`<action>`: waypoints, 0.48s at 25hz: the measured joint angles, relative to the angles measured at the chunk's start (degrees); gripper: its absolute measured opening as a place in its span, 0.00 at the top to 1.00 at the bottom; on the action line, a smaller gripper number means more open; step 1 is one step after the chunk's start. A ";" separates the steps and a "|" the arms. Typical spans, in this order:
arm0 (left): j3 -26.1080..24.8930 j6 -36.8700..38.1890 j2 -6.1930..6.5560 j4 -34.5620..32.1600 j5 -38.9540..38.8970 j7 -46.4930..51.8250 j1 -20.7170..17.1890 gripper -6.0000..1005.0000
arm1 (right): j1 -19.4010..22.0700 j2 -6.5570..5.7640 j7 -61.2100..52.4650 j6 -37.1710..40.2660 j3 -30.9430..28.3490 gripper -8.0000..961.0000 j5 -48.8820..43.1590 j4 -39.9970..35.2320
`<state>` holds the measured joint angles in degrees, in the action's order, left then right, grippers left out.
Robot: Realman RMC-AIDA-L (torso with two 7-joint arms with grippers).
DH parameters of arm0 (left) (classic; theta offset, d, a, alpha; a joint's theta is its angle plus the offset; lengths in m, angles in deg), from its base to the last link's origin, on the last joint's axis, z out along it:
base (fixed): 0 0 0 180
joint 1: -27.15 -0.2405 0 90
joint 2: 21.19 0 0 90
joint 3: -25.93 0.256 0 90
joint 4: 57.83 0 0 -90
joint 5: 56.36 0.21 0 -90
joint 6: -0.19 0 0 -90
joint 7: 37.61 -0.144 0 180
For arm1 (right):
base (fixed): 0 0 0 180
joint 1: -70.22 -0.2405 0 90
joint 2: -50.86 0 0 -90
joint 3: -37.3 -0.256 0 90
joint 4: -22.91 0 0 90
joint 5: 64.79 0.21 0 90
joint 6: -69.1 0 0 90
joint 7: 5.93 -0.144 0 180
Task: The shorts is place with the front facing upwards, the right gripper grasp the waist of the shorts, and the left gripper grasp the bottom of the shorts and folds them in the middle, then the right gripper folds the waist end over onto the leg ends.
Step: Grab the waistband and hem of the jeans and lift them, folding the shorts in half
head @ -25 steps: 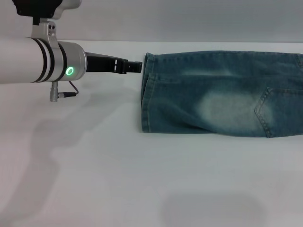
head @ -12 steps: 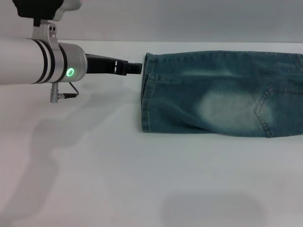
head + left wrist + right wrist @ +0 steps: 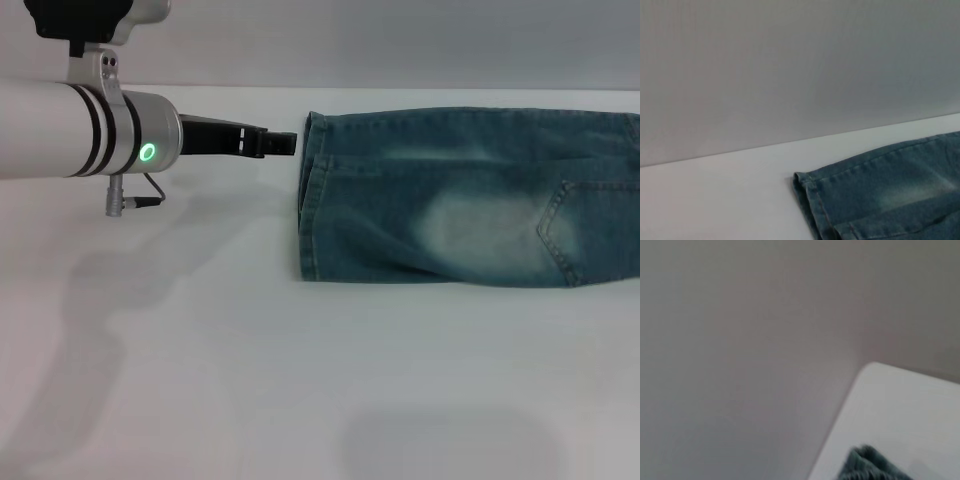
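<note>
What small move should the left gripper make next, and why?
Probably draw a little further back from the shorts. They already lie doubled lengthwise on the table, with the leg ends stacked at the side nearest the left gripper, which hangs just beside the far hem corner without touching it. This would leave room for the waist to be folded over.

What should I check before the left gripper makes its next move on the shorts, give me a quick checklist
1. Shorts folded lengthwise, lying flat on the table: ok.
2. Leg ends stacked and aligned on the robot's left: ok.
3. Left gripper apart from the denim, beside the far hem corner: ok.
4. Left gripper open or shut: cannot tell.
5. Waist within view in the head view: not ok, cut off at the edge.
6. Right gripper position: cannot tell, not visible.
</note>
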<state>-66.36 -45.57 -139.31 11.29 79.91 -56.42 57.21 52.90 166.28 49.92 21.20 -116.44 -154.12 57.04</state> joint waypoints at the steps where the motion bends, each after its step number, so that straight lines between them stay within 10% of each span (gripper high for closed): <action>1: -0.02 0.17 0.00 -0.16 -0.12 0.00 0.02 0.14 | -0.85 -0.33 -0.02 0.62 -0.02 0.32 0.07 -0.13; 12: 0.01 2.18 0.00 -1.92 -2.30 -1.49 0.79 0.14 | -5.38 -2.87 0.53 5.14 1.32 0.32 -0.32 2.19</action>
<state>-66.35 -43.39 -139.31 9.37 77.61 -57.92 58.00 47.52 163.41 50.45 26.34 -115.11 -154.44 59.24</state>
